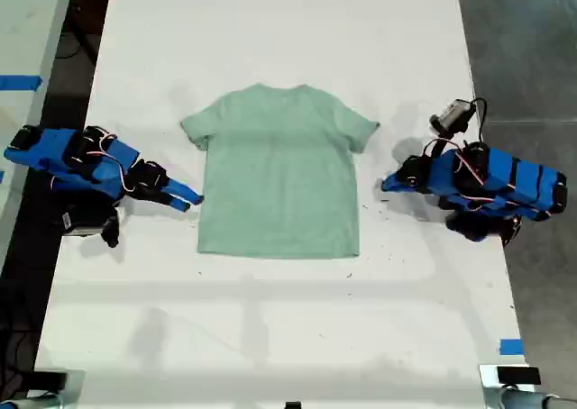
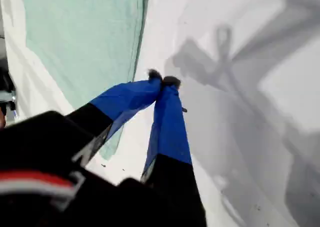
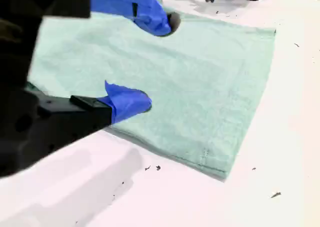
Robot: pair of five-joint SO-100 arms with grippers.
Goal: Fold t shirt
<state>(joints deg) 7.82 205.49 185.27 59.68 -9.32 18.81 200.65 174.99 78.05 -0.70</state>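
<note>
The t shirt (image 1: 279, 175) lies flat and spread out on the white table, pale mint green, with its neck toward the top of the exterior view. My second gripper (image 1: 191, 197) is open at the shirt's side edge on the exterior view's left. In the second wrist view its fingertips (image 3: 157, 62) are spread just above the t shirt (image 3: 200, 87), with no cloth between them. My first gripper (image 1: 386, 184) is shut on nothing, a short way off the shirt's other side. The first wrist view shows its closed tips (image 2: 163, 79) over bare table beside the t shirt (image 2: 85, 37).
The white table (image 1: 270, 337) reaches well past the shirt on all sides. Grey floor lies beyond its edge at the exterior view's right. Blue tape (image 1: 511, 346) marks the table at the exterior view's lower right. More blue tape (image 1: 18, 82) sits on a neighbouring surface at that view's left.
</note>
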